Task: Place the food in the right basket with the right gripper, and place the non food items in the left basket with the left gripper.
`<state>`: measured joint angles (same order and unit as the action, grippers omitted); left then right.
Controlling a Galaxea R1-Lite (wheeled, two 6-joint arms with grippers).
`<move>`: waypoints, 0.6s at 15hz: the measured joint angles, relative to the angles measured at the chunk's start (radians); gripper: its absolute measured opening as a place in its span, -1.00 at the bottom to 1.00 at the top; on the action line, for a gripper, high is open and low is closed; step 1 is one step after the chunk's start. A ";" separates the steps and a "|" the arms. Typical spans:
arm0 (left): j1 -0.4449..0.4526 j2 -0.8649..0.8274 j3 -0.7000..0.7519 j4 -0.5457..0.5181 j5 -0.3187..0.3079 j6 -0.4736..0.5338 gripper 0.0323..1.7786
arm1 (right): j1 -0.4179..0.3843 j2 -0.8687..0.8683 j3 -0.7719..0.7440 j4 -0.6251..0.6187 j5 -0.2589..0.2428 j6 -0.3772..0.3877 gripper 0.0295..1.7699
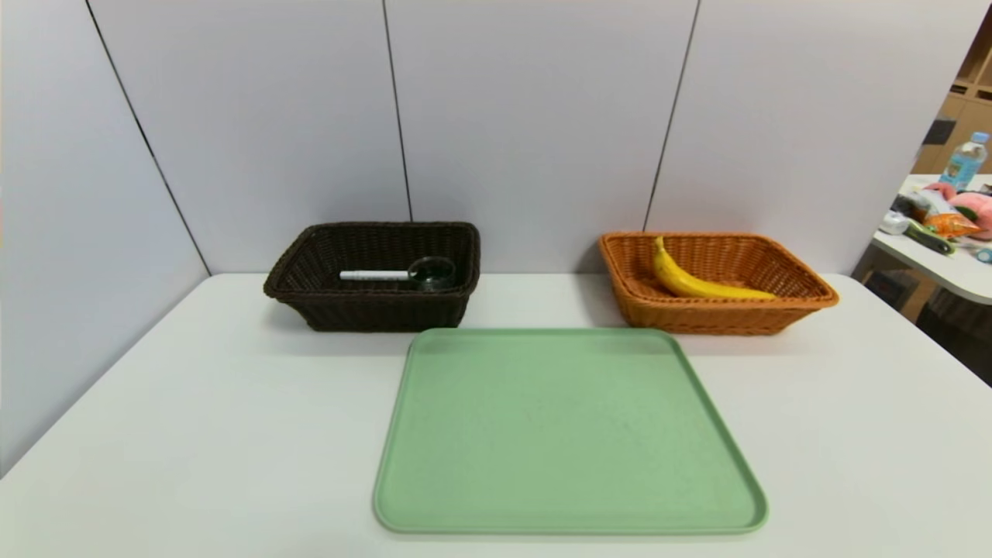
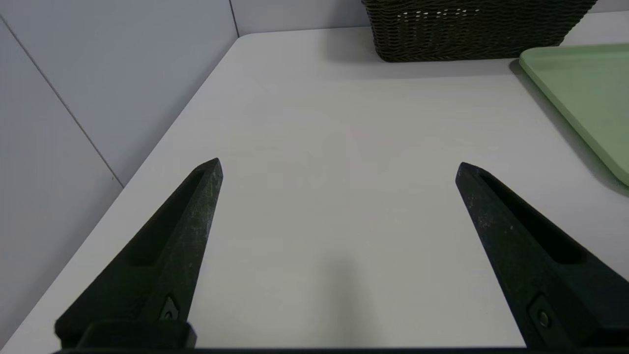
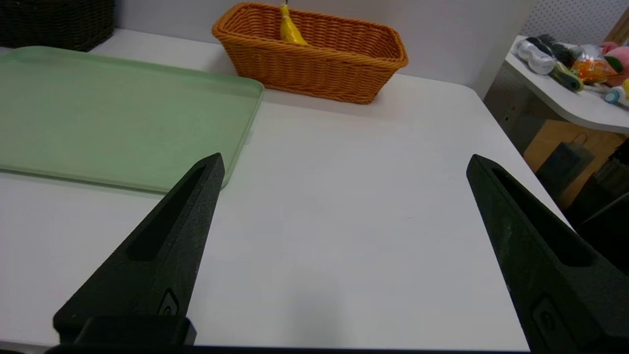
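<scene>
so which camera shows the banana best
The head view: the banana lies nearly whole inside the orange basket. The right wrist view shows only its stem end above the rim; the left wrist view doesn't show it.

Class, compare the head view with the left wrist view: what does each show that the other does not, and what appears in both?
Only the head view: the orange-brown basket with the banana in it, the white stick-like item and round dark item inside the dark basket, and the side table with its clutter.

Only the left wrist view: the left gripper, open over the white table.

Both: the dark basket, the green tray, the white table and the pale wall panels.
</scene>
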<state>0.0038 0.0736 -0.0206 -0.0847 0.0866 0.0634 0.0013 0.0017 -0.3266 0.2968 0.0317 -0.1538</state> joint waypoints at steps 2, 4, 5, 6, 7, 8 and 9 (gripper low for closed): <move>0.000 -0.025 0.009 0.000 -0.053 0.000 0.90 | 0.000 -0.003 0.113 -0.154 0.002 0.002 0.92; -0.001 -0.050 0.017 0.032 -0.085 0.001 0.90 | 0.000 -0.003 0.220 -0.300 0.003 0.002 0.92; -0.001 -0.059 0.019 0.067 -0.086 -0.002 0.90 | 0.000 -0.003 0.264 -0.353 0.002 0.002 0.92; -0.001 -0.066 0.020 0.083 -0.086 -0.006 0.90 | 0.000 -0.003 0.296 -0.377 0.001 0.005 0.92; -0.001 -0.069 0.020 0.085 -0.086 -0.009 0.90 | 0.000 -0.003 0.311 -0.364 0.001 0.010 0.92; -0.001 -0.071 0.020 0.090 -0.087 -0.010 0.90 | 0.000 -0.003 0.319 -0.341 0.000 0.016 0.92; -0.001 -0.072 0.021 0.091 -0.087 -0.009 0.90 | 0.000 -0.003 0.322 -0.316 0.001 0.019 0.92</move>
<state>0.0028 0.0013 0.0000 0.0062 0.0000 0.0543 0.0013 -0.0013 -0.0043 -0.0196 0.0326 -0.1347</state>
